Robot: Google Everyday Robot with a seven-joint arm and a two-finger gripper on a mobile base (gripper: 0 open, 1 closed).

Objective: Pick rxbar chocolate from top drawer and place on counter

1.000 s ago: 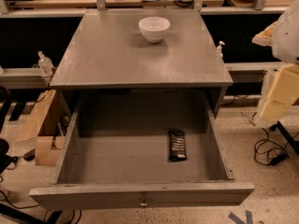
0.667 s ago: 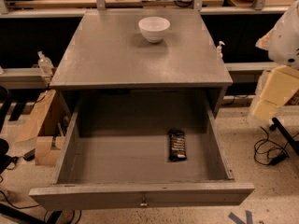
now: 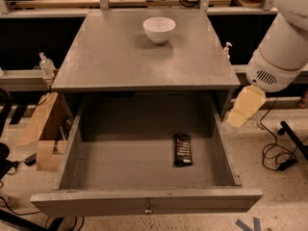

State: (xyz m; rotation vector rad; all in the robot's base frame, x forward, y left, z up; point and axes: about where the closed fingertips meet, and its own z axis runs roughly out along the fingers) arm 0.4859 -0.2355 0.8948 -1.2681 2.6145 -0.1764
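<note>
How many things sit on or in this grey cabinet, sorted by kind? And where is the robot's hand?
Bowls: 1, the white bowl on the counter.
Snack bars: 1, the rxbar chocolate lying in the open top drawer.
Total: 2.
The hand hangs outside the drawer, off its right side in this view.

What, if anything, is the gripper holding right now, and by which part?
Nothing that can be seen: the gripper hangs outside the top drawer, to its right, while the rxbar chocolate lies untouched on the drawer floor.
</note>
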